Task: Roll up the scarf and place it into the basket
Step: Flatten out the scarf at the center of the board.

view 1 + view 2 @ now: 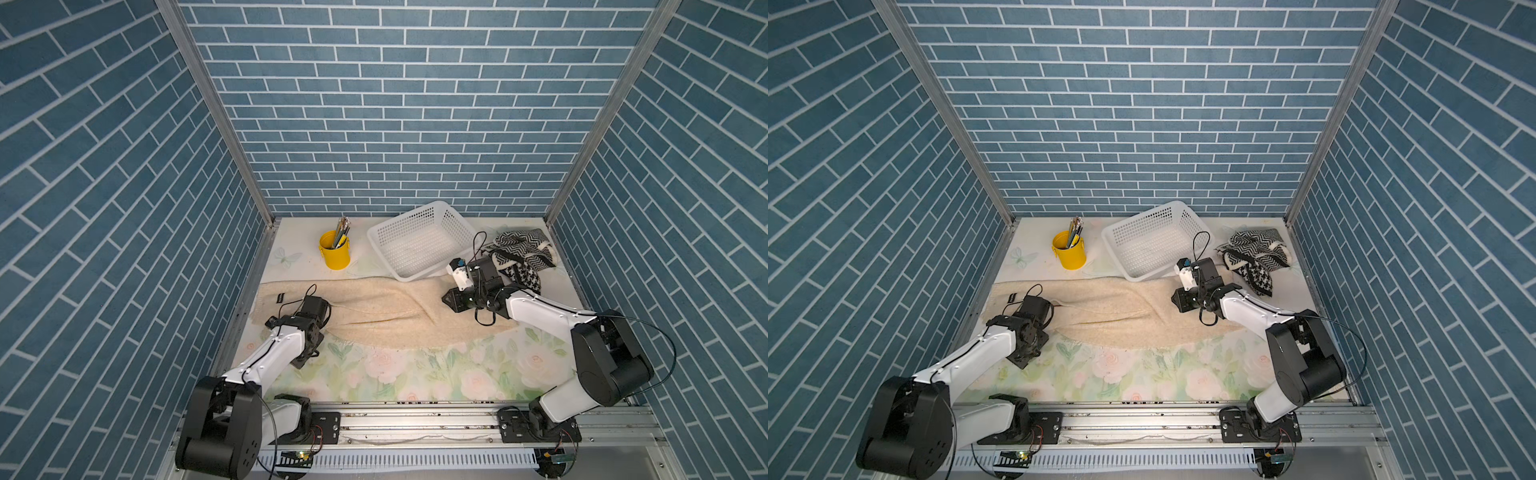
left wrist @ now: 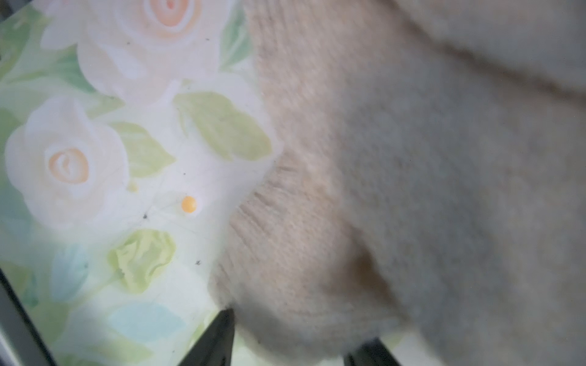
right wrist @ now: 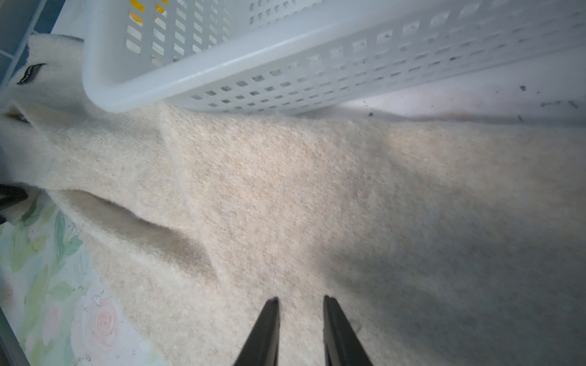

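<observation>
The cream scarf (image 1: 374,309) (image 1: 1113,316) lies spread lengthwise across the floral table, its far edge tucked under a corner of the white perforated basket (image 1: 399,218) (image 1: 1133,216). My left gripper (image 1: 305,359) (image 2: 296,342) is at the scarf's left end, and a bunch of scarf (image 2: 396,190) fills the gap between its two dark fingers. Over the right part of the scarf (image 3: 317,190), my right gripper (image 1: 448,300) (image 3: 301,301) points left. Its fingers stand slightly apart with nothing pinched between them. The basket's rim (image 3: 222,66) is just beyond it.
A yellow bucket (image 1: 334,249) (image 1: 1069,251) of brushes stands at the back left. A black-and-white patterned knit (image 1: 521,257) (image 1: 1254,255) lies at the back right beside the basket. Blue brick walls close in three sides, and a metal rail (image 1: 415,424) runs along the front.
</observation>
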You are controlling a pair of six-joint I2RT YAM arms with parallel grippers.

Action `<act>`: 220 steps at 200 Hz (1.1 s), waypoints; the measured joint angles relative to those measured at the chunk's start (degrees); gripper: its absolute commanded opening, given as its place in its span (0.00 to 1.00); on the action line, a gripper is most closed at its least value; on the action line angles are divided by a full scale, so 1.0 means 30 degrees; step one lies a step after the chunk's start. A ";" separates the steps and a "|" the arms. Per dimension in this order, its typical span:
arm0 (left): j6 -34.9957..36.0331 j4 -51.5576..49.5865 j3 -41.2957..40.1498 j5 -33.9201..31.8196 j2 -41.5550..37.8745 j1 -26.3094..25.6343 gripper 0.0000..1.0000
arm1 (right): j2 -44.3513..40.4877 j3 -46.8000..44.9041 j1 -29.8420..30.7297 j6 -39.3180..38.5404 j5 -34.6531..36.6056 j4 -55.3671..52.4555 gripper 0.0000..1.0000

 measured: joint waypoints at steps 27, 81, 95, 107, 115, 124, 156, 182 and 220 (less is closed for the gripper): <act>-0.0015 -0.1297 0.0678 -0.1122 -0.0430 0.0146 0.00 | 0.0000 0.0000 0.0000 -0.0007 0.0066 0.0000 0.28; -0.0546 -0.4277 0.3949 -0.4546 -0.5049 0.0452 0.04 | 0.0000 0.0000 0.0000 -0.0015 0.0255 -0.0007 0.28; -0.0430 -0.4714 0.4495 -0.5122 -0.4925 0.0816 0.17 | 0.0000 0.0000 0.0000 -0.0015 0.0262 -0.0007 0.30; -0.0335 -0.4911 0.4648 -0.5370 -0.4663 0.1086 0.38 | 0.0000 0.0000 0.0000 -0.0015 0.0277 -0.0015 0.31; -0.0255 -0.5071 0.4648 -0.5472 -0.4459 0.1202 0.55 | 0.0000 0.0000 0.0000 -0.0015 0.0277 -0.0022 0.32; -0.0335 -0.5246 0.4641 -0.5530 -0.4299 0.1275 0.72 | 0.0000 0.0000 0.0000 -0.0015 0.0321 -0.0022 0.33; -0.0590 -0.5697 0.4648 -0.5544 -0.5020 0.1377 1.00 | 0.0000 0.0000 0.0000 -0.0015 0.0466 -0.0044 0.35; -0.0291 -0.5603 0.4896 -0.5603 -0.5960 0.1428 1.00 | 0.0029 0.0000 -0.0007 -0.0015 0.0707 -0.0131 0.33; 0.2535 -0.2200 0.4852 -0.3840 -0.3672 0.1668 0.92 | 0.0962 0.0036 -0.0262 0.0255 0.1304 -0.0488 0.17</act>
